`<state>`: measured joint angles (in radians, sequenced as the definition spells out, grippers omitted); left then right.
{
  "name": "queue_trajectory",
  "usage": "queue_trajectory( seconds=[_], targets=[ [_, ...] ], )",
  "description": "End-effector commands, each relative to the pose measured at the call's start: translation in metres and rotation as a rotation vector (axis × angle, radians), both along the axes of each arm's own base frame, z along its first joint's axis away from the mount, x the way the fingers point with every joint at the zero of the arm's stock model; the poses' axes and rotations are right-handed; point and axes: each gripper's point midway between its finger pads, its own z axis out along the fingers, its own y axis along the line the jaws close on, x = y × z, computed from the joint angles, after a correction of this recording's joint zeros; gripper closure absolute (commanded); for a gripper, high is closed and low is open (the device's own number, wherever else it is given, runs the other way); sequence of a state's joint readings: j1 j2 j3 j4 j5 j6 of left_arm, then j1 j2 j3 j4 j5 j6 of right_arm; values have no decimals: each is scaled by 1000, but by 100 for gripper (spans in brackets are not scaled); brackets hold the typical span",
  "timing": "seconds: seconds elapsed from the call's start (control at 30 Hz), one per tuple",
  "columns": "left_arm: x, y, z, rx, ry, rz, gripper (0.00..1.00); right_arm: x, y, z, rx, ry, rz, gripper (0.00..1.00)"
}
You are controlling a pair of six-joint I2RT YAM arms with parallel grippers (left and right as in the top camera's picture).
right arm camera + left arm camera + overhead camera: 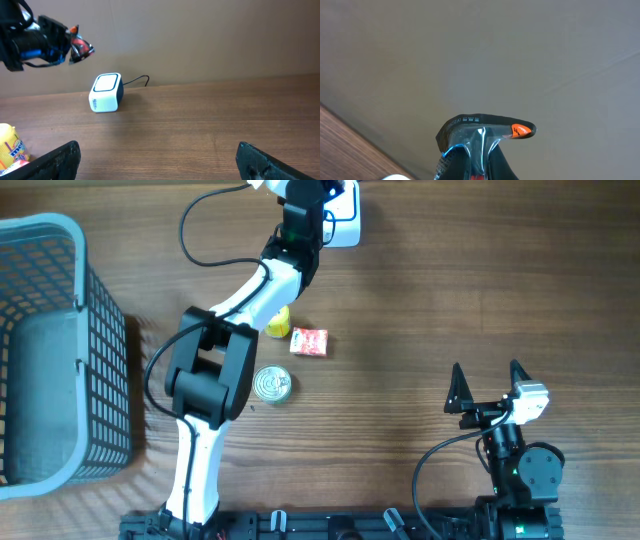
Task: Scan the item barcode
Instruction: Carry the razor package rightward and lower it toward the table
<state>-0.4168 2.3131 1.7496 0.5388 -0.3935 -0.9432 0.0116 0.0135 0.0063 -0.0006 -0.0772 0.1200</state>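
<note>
1. Currently the left jaws are clamping a dark packet [485, 127] with an orange corner and holding it in the air, off the counter [450, 280].
2. Packet is hanging near the white scanner [105, 93] at the far edge of the counter. It's sitting higher and off to one side, not touching.
3. Right jaws are standing wide apart and gripping nothing, low at the near right, well apart from everything.
4. Other goods are lying mid-counter: tin can [272, 384], red sachet [309, 342], yellow item [277, 323]. Blue basket [105, 350] is sitting at the left.
5. Step, as I'm reading it: presenting the packet to the scanner. Pickup is looking done, scan isn't.
6. Next move is calling for facing the barcode toward the scanner's window, then bringing the packet in close and steady.
7. I can't tell which face is carrying the barcode, so some wrist rotation is probably needed.
8. Risk: packet is looking thin and is being pinched at one edge, so it may be drooping off-angle.
</note>
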Motion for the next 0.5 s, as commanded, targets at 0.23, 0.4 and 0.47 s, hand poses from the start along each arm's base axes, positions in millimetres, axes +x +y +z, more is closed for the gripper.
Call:
queue_trajectory(
  seconds=[0.23, 0.4, 0.47],
  targets=[
    [24, -1, -31, 26, 4, 27, 96, 0, -1, 1, 13, -3, -7, 0],
    [30, -3, -48, 31, 17, 27, 96, 0, -1, 1, 13, -4, -6, 0],
    [31, -4, -52, 32, 20, 27, 96, 0, -1, 1, 13, -3, -6, 0]
  ],
)
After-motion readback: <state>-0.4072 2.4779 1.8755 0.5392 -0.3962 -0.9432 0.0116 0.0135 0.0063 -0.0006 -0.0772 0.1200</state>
